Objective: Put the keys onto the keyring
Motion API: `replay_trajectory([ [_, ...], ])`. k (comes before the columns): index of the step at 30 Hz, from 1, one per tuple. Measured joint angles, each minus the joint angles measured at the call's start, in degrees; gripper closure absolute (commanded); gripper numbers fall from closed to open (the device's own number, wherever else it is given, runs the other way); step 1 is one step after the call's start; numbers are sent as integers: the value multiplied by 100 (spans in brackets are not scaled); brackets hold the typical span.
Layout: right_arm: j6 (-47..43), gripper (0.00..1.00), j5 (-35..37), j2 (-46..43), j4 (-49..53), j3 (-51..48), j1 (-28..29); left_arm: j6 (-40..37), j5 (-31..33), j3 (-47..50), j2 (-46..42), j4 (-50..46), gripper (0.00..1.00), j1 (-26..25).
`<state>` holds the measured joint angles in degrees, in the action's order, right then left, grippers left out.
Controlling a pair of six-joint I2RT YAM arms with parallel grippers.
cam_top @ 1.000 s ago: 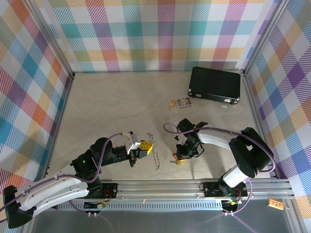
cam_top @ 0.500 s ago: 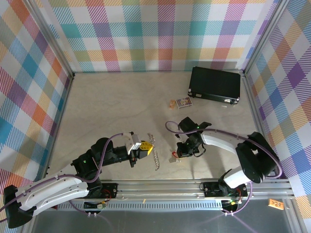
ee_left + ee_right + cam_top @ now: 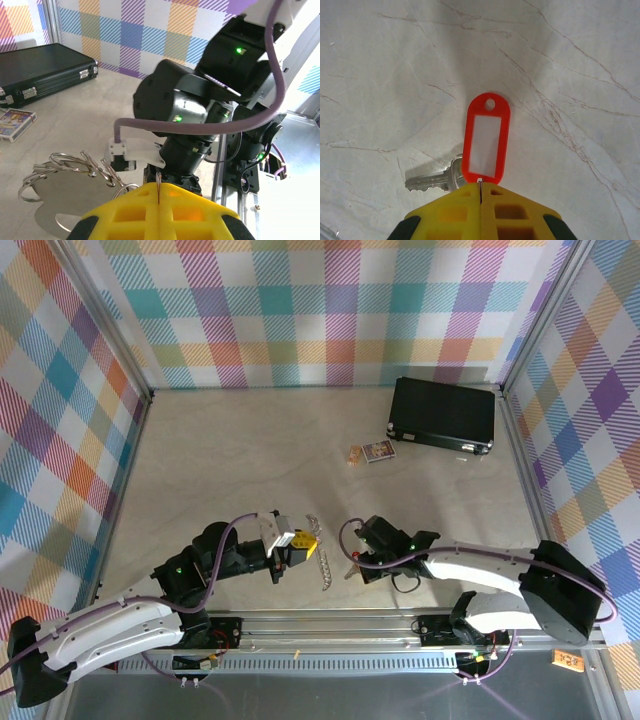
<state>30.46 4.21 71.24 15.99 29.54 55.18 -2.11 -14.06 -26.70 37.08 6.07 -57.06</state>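
Observation:
My left gripper (image 3: 303,541) is shut on a thin wire of the keyring (image 3: 320,562), a cluster of silver loops held up above the front of the table. In the left wrist view the yellow fingers (image 3: 130,210) pinch that wire, and the other loops of the keyring (image 3: 70,167) spread to the left above the table. Just right of the keyring, my right gripper (image 3: 358,564) is shut on the key (image 3: 348,567). In the right wrist view the key's (image 3: 486,137) red tag sticks out ahead of my shut gripper (image 3: 480,186), its silver blade pointing left, low over the table.
A black case (image 3: 443,413) lies at the back right, with a small printed card (image 3: 378,451) in front of it. The metal rail (image 3: 400,621) runs along the near edge. The right arm's wrist (image 3: 190,115) stands close in front of the left gripper.
The right arm has stretched along the near edge, keeping the key in about the same spot beside the keyring. The left gripper has barely shifted.

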Motion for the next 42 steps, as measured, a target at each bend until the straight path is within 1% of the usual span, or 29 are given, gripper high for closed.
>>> replay_trajectory([
  [5, 140, 100, 289, -37, -446, -223, 35, 0, -28, 0, -9, 13, 100, 0],
  [6, 177, 98, 308, -37, -487, -236, 35, 0, -37, 0, -11, 11, 100, 2],
  [7, 199, 95, 323, -37, -531, -251, 35, 2, -37, 0, -15, 9, 100, 2],
  [9, 269, 86, 328, -39, -595, -273, 35, 2, -37, 0, -33, 11, 100, 2],
  [13, 400, 74, 326, -144, -505, -286, 35, 0, -37, 0, -105, 0, 100, 2],
  [15, 461, 67, 299, -306, -317, -275, 35, 0, -37, 0, -149, -4, 100, 2],
  [18, 485, 60, 269, -529, 192, -87, 35, 0, -37, 0, -157, -4, 100, 2],
  [22, 424, 57, 166, -529, 944, 509, 15, -2, -37, 0, -160, -7, 100, 2],
  [25, 256, 54, -85, -260, 1451, 1071, -136, 0, -37, 0, -197, -9, 100, 2],
  [28, 9, 45, -461, 7, 1818, 1401, -511, 0, -37, 11, -328, -11, 100, 2],
  [30, -181, 42, -813, 94, 1956, 1447, -898, 0, -39, 24, -417, -13, 100, 2],
  [34, -529, 40, -1447, 358, 2140, 1467, -1552, 0, -42, 26, -470, -9, 100, 2],
  [38, -887, 47, -1888, 868, 2199, 1596, -1631, 0, -63, 31, -468, -11, 100, 2],
  [42, -1117, 50, -2166, 1193, 2166, 1609, -1720, 9, -107, 31, -468, -11, 100, 2],
])
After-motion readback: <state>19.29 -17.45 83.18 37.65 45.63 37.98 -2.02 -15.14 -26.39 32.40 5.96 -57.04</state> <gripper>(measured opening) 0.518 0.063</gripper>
